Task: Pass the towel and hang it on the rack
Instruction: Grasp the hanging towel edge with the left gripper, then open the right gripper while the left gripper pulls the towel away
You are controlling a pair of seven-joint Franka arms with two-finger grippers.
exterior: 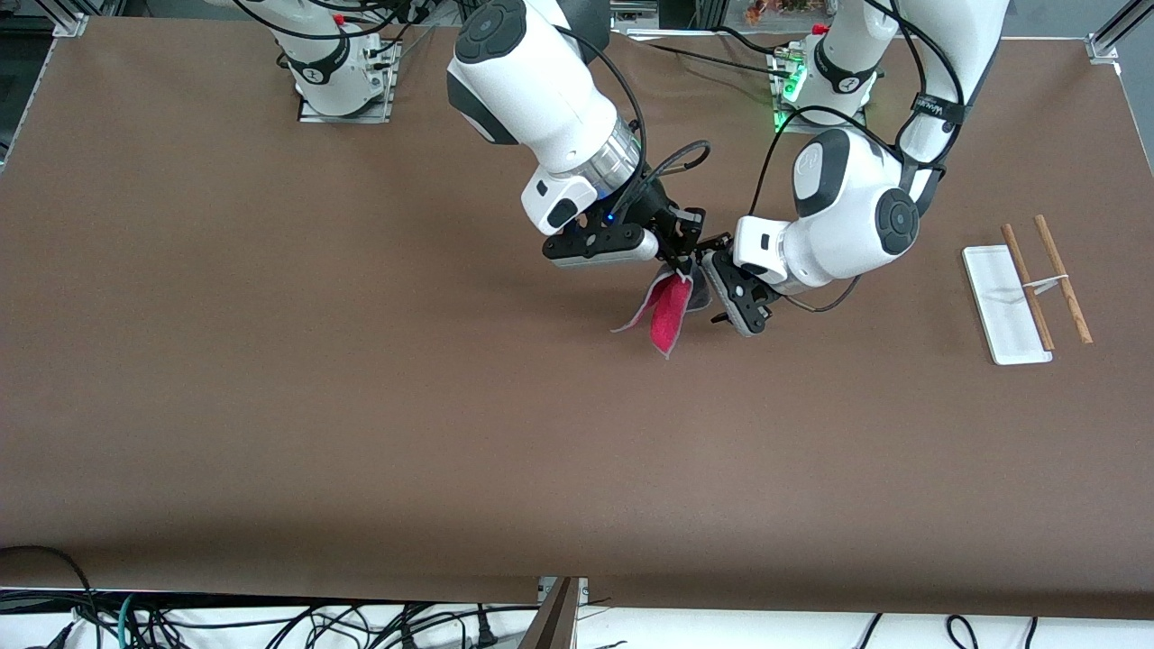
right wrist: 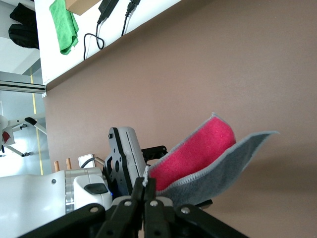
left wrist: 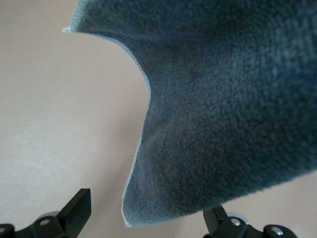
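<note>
My right gripper is shut on the top corner of the towel, which hangs over the middle of the table with its pink-red side and grey side both showing. In the right wrist view the shut gripper pinches the towel at its stitched edge. My left gripper is open right beside the hanging towel. In the left wrist view the grey towel hangs with its lower edge between the spread fingers. The rack, a white base with two brown rods, lies toward the left arm's end of the table.
The brown table lies under both arms. Cables hang along the table edge nearest the front camera. The left arm's hand shows close by in the right wrist view.
</note>
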